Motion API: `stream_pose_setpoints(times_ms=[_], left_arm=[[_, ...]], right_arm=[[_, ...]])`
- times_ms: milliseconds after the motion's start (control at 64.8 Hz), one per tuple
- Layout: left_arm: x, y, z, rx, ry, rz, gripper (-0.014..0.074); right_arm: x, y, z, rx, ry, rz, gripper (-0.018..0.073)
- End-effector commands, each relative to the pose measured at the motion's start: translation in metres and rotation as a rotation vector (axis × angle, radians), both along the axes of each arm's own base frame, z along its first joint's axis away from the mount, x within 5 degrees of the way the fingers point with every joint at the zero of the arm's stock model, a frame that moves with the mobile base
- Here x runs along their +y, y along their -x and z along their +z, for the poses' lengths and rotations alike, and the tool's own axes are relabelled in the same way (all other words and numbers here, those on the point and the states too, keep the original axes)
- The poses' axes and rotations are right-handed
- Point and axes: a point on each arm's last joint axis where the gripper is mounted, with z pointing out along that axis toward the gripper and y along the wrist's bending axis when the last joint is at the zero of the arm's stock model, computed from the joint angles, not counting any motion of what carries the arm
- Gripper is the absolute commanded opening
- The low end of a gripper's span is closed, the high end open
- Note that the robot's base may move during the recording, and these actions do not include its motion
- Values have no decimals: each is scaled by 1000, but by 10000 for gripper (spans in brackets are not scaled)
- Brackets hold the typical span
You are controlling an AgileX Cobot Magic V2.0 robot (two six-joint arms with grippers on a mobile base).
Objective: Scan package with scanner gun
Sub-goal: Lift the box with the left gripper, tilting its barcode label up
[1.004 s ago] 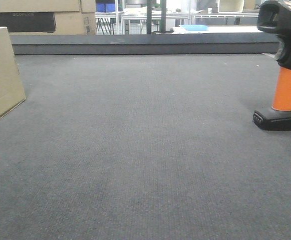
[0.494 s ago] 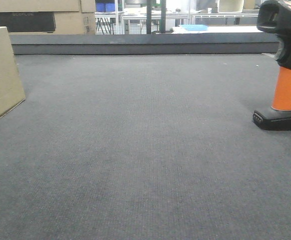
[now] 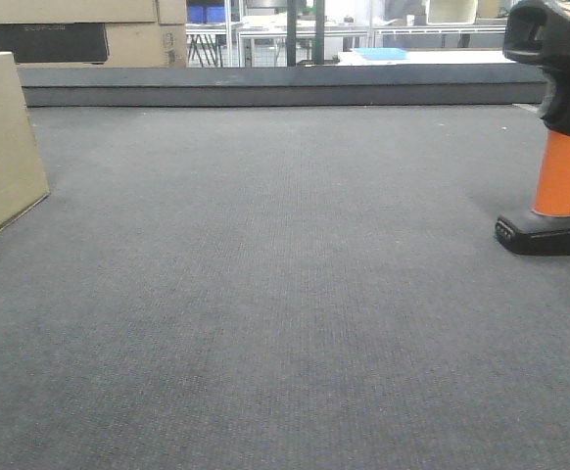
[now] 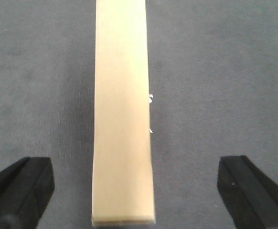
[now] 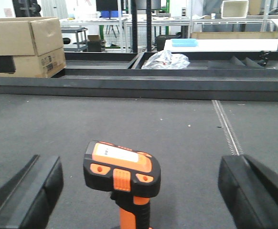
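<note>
On the grey mat (image 3: 285,294), package (image 4: 122,119) stands on edge far left, centred ahead of your wide-open, empty left gripper (image 4: 136,188), scanner gun (image 5: 122,171) upright ahead of the equally open, empty right gripper (image 5: 141,191): lower centred, then close squarely

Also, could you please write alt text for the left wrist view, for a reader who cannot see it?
A tan cardboard package, seen edge-on from above, runs as a narrow strip down mid-frame on a dark grey mat. The left gripper is open, its black fingers at the lower corners, clear of the package on either side.
</note>
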Motion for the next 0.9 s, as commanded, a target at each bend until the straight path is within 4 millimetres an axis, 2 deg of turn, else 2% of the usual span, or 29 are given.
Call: stream_pose_setpoints(times_ms=[0,216,463,787,880], left_arm=[[-1,-17,-11,46,-6,-34,600],[0,-52,-51,180,3,-49,600],[7,-75,-84,279,11,-39,600],[13,-85,-102,334,2,-43,594],[14,-87,-106,344,-3,-43,519]], right_arm=[[0,0,4,-20,3,3,568],[0,0,4,-20,3,3,568],[0,0,4,-20,3,3,568],[0,0,4,-20,3,3,568],[0,0,4,-20,3,3,568]])
